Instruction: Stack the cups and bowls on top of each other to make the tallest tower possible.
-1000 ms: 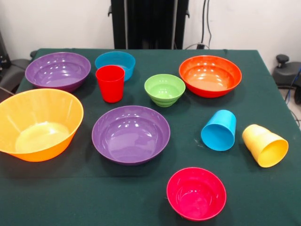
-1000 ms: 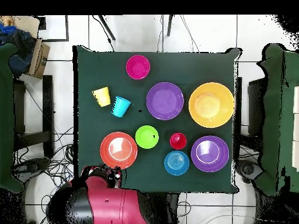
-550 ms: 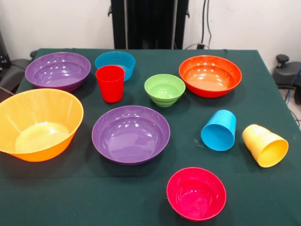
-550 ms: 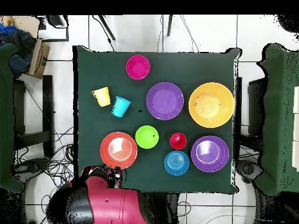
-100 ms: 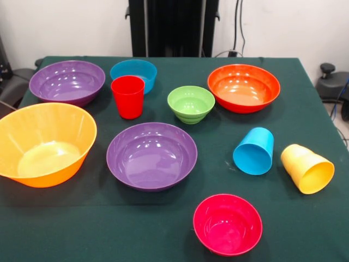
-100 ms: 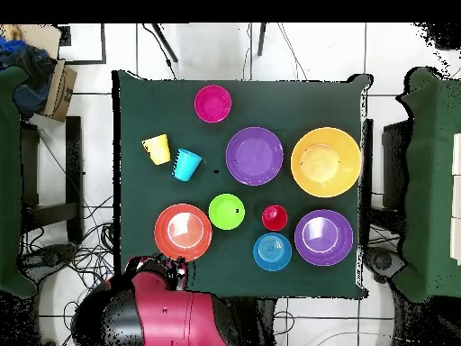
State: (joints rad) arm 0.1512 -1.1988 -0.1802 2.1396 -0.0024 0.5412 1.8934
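Front view first, and the green bowl (image 5: pixel 190 103) sits upright near the middle of the dark green table (image 5: pixel 98 229), so let's place everything off it. Just to its left stands the red cup (image 5: pixel 128 96), upright, with the small blue bowl (image 5: pixel 134 73) right behind that cup, touching or nearly so. Further left of the green bowl is a purple bowl (image 5: pixel 67 82) at the table's far corner. To the green bowl's right rests the orange bowl (image 5: pixel 244 88), close by but apart. In front of the green bowl and a little left lies the second purple bowl (image 5: pixel 151 155), wide and empty, and beyond that, at the left edge, the big yellow-orange bowl (image 5: pixel 43 143). In front and to the right of the green bowl, the blue cup (image 5: pixel 254 151) lies tipped on its side, mouth toward the camera, and the yellow cup (image 5: pixel 307 168) lies tipped just beside it. The pink bowl (image 5: pixel 227 224) sits upright at the near edge. Nothing is stacked on anything.

Overhead, the red and black arm (image 6: pixel 162 311) reaches in over the table's edge, below the orange bowl. Dark gripper (image 6: pixel 167 268) parts show there, but whether open or closed, I cannot tell.
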